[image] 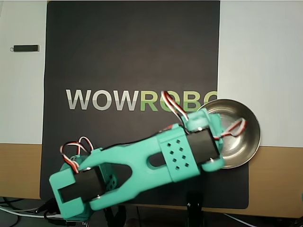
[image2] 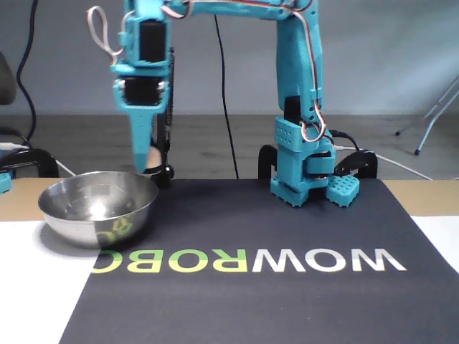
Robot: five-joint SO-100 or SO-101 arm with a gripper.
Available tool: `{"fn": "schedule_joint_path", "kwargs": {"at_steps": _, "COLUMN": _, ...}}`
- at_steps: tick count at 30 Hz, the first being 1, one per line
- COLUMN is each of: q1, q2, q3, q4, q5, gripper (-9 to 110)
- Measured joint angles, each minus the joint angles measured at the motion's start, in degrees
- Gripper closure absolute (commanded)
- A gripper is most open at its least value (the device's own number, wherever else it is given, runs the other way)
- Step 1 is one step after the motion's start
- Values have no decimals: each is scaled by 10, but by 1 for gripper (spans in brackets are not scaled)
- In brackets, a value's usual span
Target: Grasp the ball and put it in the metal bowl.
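- Fixed view: the gripper (image2: 145, 159) points straight down over the far-right rim of the metal bowl (image2: 97, 208), its fingers closed on the ball (image2: 152, 155); only a tan sliver of the ball shows at the tips, above rim level and not touching the metal.
- Overhead view: the teal arm (image: 142, 168) lies across the mat and covers the left part of the metal bowl (image: 244, 137); ball and fingers hidden under the wrist here.
- Ball, judged: small plain matte sphere, wood-like colour, likely light and rigid. Round form means it can roll out of a pinch; best held across its widest part.
- Bowl: round, shallow, polished, silvery all over; hard and slick, so a dropped ball may bounce or circle.
- Black mat (image: 132, 52) with "WOWROBO" lettering, smooth and flat, on a pale counter (image: 260, 56).
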Motion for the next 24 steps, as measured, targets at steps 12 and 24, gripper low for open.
{"fn": "schedule_joint_path", "kwargs": {"at_steps": 12, "q1": 13, "q2": -79, "q3": -100, "q4": -2, "q5": 200, "gripper": 67}}
{"fn": "schedule_joint_path", "kwargs": {"at_steps": 24, "q1": 24, "q2": -110, "q3": -105, "q4": -37, "q5": 386, "gripper": 67}}
